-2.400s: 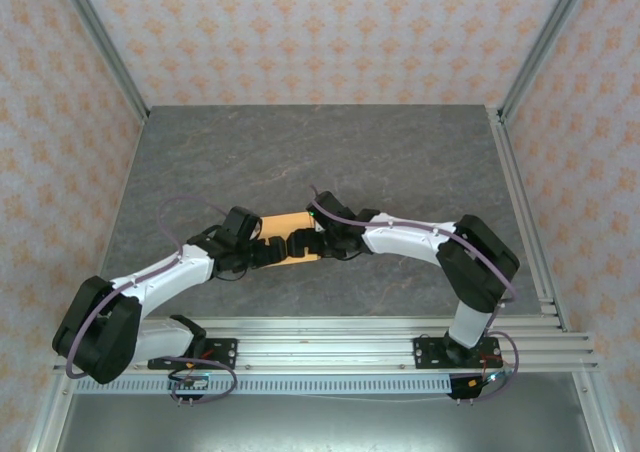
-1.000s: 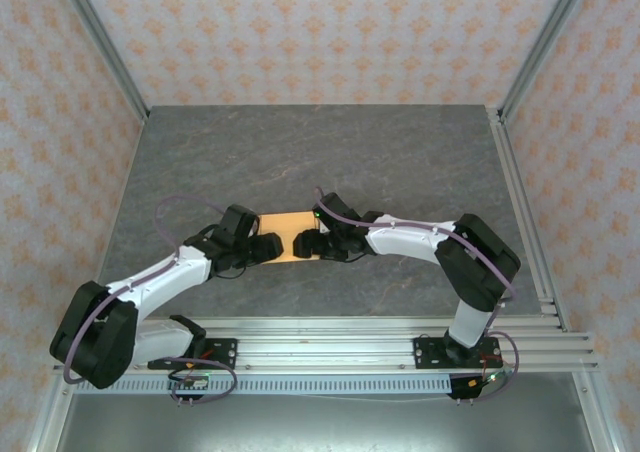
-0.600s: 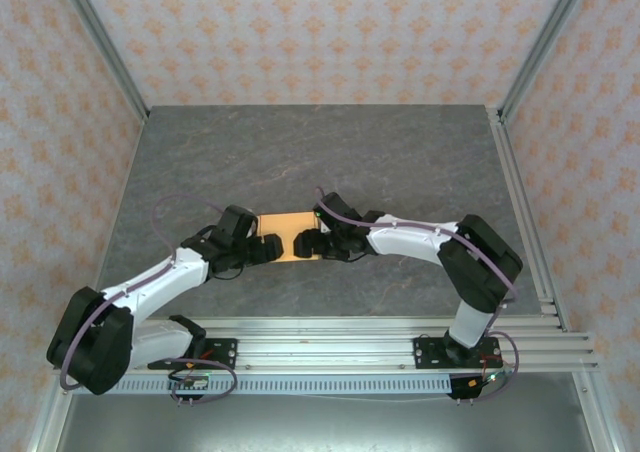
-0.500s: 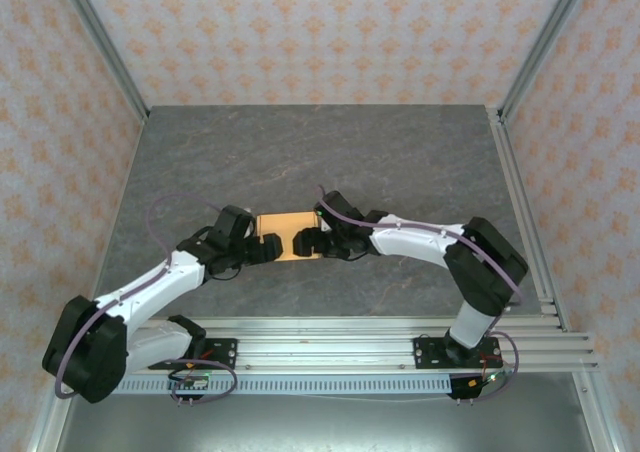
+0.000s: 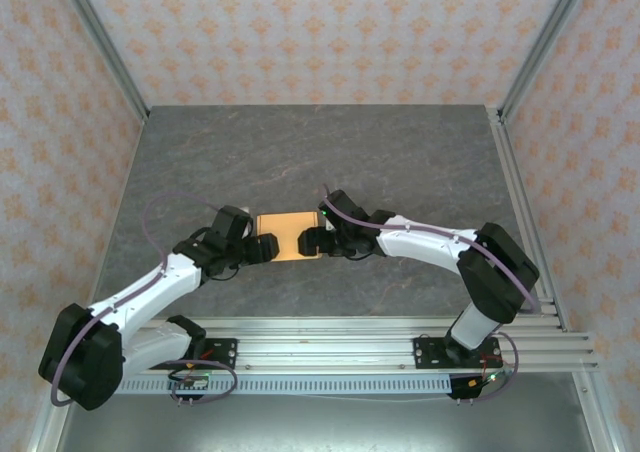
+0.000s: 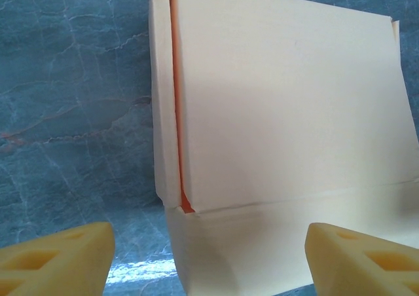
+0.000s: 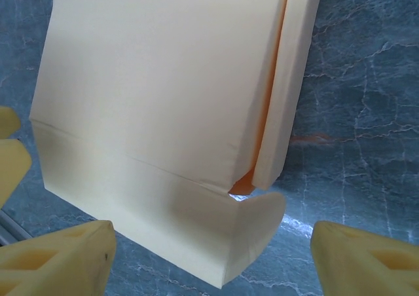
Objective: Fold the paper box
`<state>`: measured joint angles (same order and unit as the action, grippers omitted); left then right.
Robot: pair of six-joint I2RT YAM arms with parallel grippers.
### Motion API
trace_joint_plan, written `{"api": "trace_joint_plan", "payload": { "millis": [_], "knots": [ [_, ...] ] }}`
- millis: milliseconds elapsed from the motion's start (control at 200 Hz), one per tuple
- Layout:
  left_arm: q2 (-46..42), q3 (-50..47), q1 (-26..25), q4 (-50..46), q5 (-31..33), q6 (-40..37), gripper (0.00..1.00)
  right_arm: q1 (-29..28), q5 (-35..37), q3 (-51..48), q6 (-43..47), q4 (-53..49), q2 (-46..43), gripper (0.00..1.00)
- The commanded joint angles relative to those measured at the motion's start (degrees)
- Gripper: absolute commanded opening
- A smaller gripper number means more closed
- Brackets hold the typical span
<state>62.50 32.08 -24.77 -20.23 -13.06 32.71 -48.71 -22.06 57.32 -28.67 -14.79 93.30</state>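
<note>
The paper box (image 5: 285,234) lies flat on the grey table as a small tan-orange rectangle, between the two grippers. My left gripper (image 5: 266,248) sits at its left end, open. In the left wrist view the box (image 6: 281,99) reaches down between the open gripper (image 6: 209,263), and a folded end flap lies between the yellow fingertips without touching them. My right gripper (image 5: 306,242) is at the box's right end, also open. In the right wrist view the box (image 7: 157,80) shows a rounded tab curling up just ahead of the right gripper (image 7: 209,263). The left gripper's fingers (image 7: 10,158) show at that view's left edge.
The grey marbled table (image 5: 330,152) stretches wide behind and beside the box. Aluminium rails (image 5: 330,347) run along the near edge under the arm bases, and another rail (image 5: 520,212) runs down the right side. Patterned walls enclose the table.
Both grippers have backed off from the middle of the box to its ends, so more of the card shows. The left arm has swung lower and leftward, and the right elbow has shifted right.
</note>
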Motion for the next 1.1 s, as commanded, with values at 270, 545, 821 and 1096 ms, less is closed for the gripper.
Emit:
{"api": "trace_joint_plan", "payload": {
  "millis": [270, 545, 821, 1096],
  "knots": [
    [3.41, 0.05, -1.59, 0.35, -0.24, 0.74, 0.67, -1.11, 0.16, 2.64, 0.17, -0.17, 2.11, 0.68],
    [5.71, -0.08, -2.08, 2.60, -0.96, 1.69, 0.56, -1.54, -2.29, 2.45, -1.80, 2.07, 3.40, 0.62],
    [7.42, 0.68, -2.94, 3.47, -1.30, 2.27, 0.51, -1.57, -2.32, 2.75, -2.41, 0.98, 3.35, 0.70],
    [5.41, 1.85, -2.97, 0.67, -0.15, 1.65, 0.61, -1.57, 2.65, 4.29, 1.41, -3.53, 3.41, 0.81]
  ]
}}
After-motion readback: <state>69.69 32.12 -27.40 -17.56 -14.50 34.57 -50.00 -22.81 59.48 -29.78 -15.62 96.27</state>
